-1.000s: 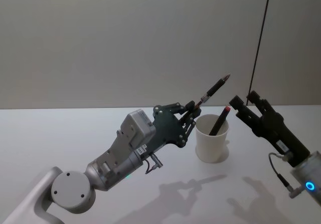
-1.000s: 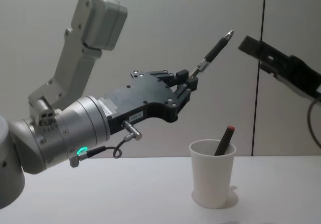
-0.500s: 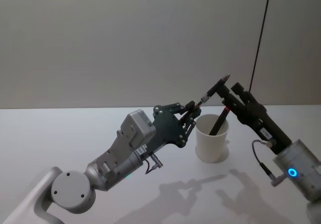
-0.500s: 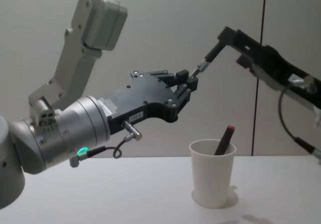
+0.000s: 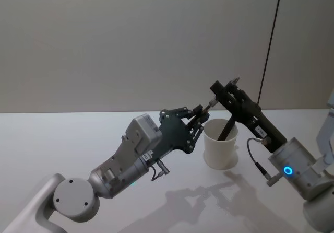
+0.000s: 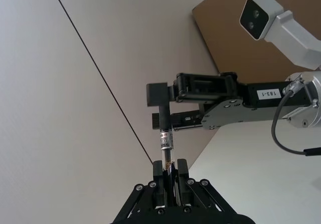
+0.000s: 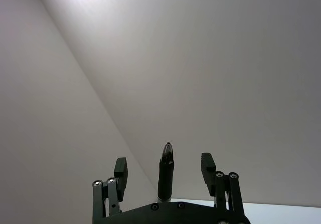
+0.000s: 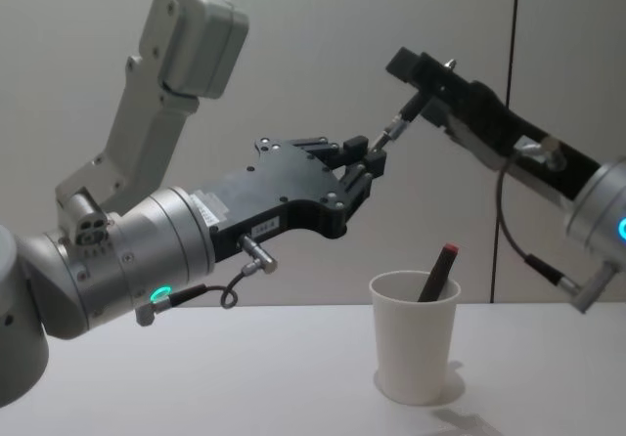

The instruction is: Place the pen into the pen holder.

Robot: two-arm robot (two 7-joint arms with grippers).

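A: Head view: what holds the pen?

B: The left gripper (image 5: 202, 111), raised above a white table (image 5: 62, 139), is clenched on the lower end of a dark pen (image 5: 211, 103) that slants up and to the right. The right gripper (image 5: 225, 88) reaches in from the right, its fingers spread on either side of the pen's upper part. The pen holder (image 5: 220, 143), a white paper cup, stands on the table just below both grippers, with a second, red-capped pen (image 5: 228, 127) leaning inside it.

A: Left wrist view?

B: The pen (image 6: 164, 133) rises from the left gripper's (image 6: 170, 177) closed fingertips into the right gripper (image 6: 165, 106), whose black fingers flank its top.

A: Right wrist view?

B: The pen's pointed tip (image 7: 167, 169) stands between the right gripper's (image 7: 164, 168) two fingers, with a gap on each side: released, not pinching.

A: Chest view?

B: The left gripper (image 8: 374, 158) grasps the pen (image 8: 399, 123) high above the cup (image 8: 415, 336). The right gripper (image 8: 423, 76) straddles the pen's upper end. The red-capped pen (image 8: 436, 273) leans against the cup's rim.
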